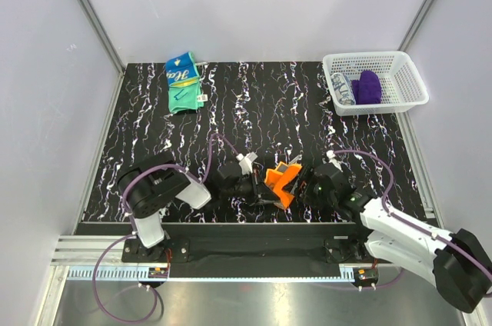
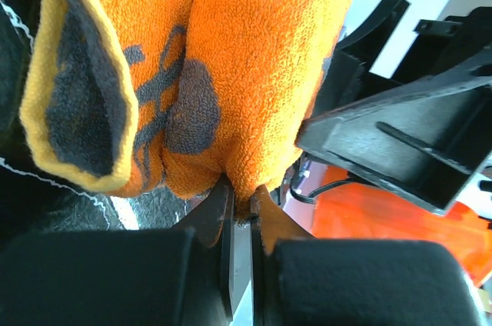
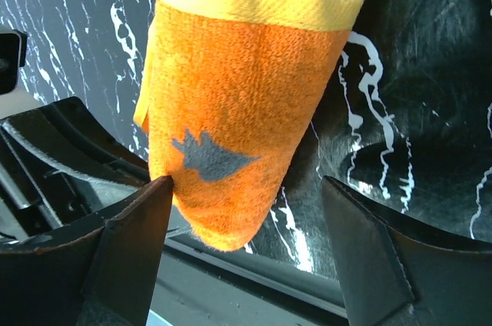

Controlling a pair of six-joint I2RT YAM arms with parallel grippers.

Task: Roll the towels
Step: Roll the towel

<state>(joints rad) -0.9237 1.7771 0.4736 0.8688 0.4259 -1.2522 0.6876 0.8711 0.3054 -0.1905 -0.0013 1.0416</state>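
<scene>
scene: black white-veined table (image 1: 254, 111), both arm bases at its near edge.
orange towel (image 1: 281, 180): near-middle of the table, between the two grippers, bunched and standing up rather than flat.
orange towel, left wrist view (image 2: 254, 57): two thick folds hanging side by side, dark grey marks on the fleece, yellow-edged flap with a grey patch at left.
orange towel, right wrist view (image 3: 238, 88): loose tube shape, yellow hem across the top, grey splash mark low on the side.
contact with table: cannot tell whether the towel's lower end rests on the surface.
left gripper (image 2: 242, 203): jaws pinched together on the bottom edge of the orange towel, only a thin slit between them; reaches in from the left in top view (image 1: 260, 190).
right gripper (image 3: 246, 184): jaws wide apart, straddling the lower part of the towel tube; one fingertip (image 3: 157, 191) touching the towel's side, the other well clear of it; nothing clamped. On the towel's right in top view (image 1: 305, 184).
gripper spacing: right gripper body just beside the left one, seen close at right in left wrist view (image 2: 392, 149).
teal towel (image 1: 184, 81): far-left part of the table, lying flat, blue end with white print farthest away, well apart from both arms.
basket (image 1: 384, 104): white lattice, far-right corner.
basket contents: purple cloth (image 1: 367, 88), patterned roll (image 1: 344, 89) just beside it on the left.
</scene>
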